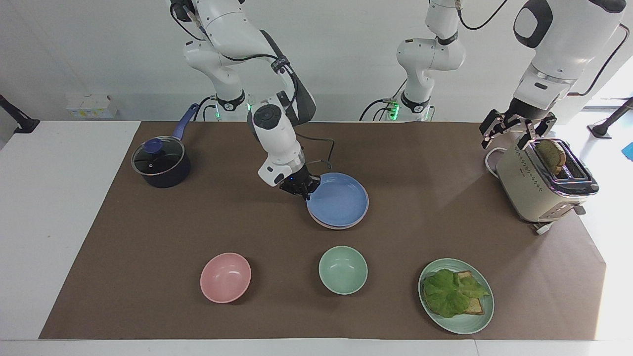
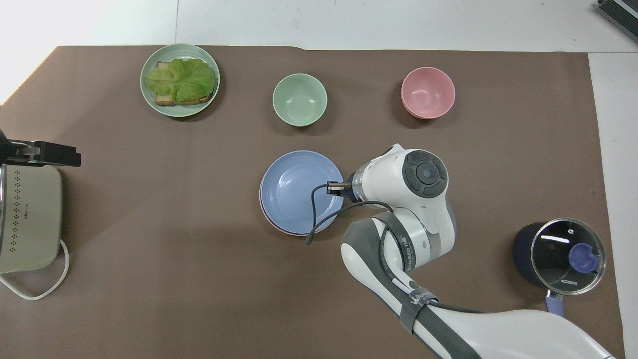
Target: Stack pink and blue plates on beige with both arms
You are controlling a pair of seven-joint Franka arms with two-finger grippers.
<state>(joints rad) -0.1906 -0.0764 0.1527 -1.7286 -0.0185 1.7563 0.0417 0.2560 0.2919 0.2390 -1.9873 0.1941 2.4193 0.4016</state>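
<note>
Right gripper (image 1: 305,190) pinching rim of blue plate (image 1: 341,199) on right arm's side, fingertips clamped on it. Blue plate sitting almost square over pink plate (image 1: 330,225), only thin pink crescent showing underneath; stack at mid-table, nearer robots than green bowl (image 1: 342,270). Beige plate not visible, presumably buried beneath. Release looks next: gripper needing to back off toward saucepan (image 1: 160,162). Left gripper (image 1: 514,132) waiting over toaster (image 1: 541,188), jaws spread wide, holding nothing.

A lidded pot (image 1: 160,161), toaster (image 1: 544,185), pink bowl (image 1: 225,277), green bowl (image 1: 342,270) and green plate (image 1: 470,322) (lettuce on toast).
</note>
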